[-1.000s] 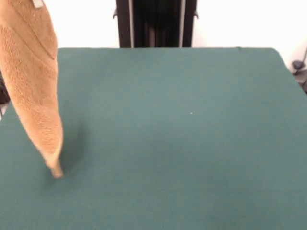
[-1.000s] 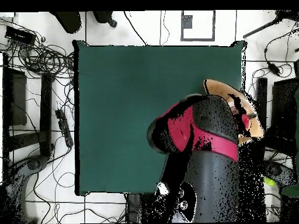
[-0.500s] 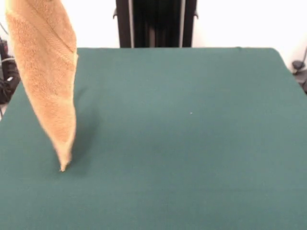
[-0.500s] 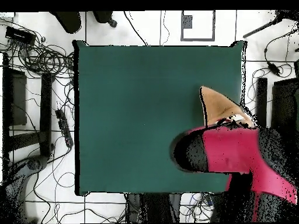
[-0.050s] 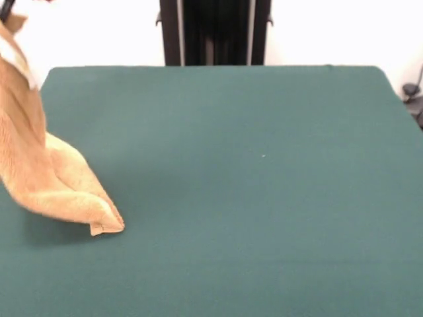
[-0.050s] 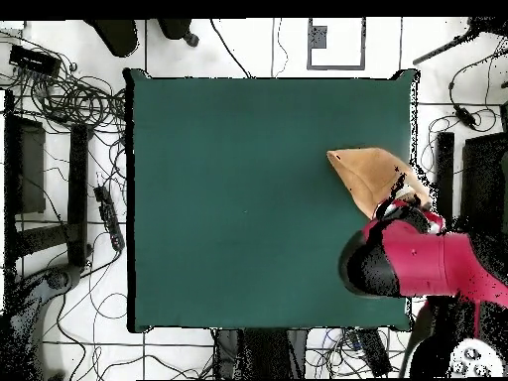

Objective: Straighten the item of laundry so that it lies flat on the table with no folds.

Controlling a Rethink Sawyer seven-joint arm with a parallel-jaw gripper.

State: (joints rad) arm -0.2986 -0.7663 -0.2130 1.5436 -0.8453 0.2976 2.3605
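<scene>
One red and black arm (image 6: 422,266) reaches over the table's right edge in the overhead view, its bulky upper link lying across the corner area and hiding whatever hangs beneath it. In the front view only a dark sliver shows at the top left corner, just above the cloth, but the claw is clenched on it.

The towel (image 5: 46,178) is orange-tan terry with a nubby, looped pile. Its upper part rises steeply toward the top left corner of the front view, while its lower part hangs over the table (image 5: 251,185) in a soft, doubled-over drape that ends in a blunt folded point with a visible hem. A pale patch shows near its raised end. From overhead the cloth (image 6: 369,174) reads as a rough triangle, its tip pointing toward the table's middle and its wide end running under the arm near the right edge.

The tabletop (image 6: 248,198) is a flat, matte dark green, felt-like surface, rectangular and far larger than the towel.
</scene>
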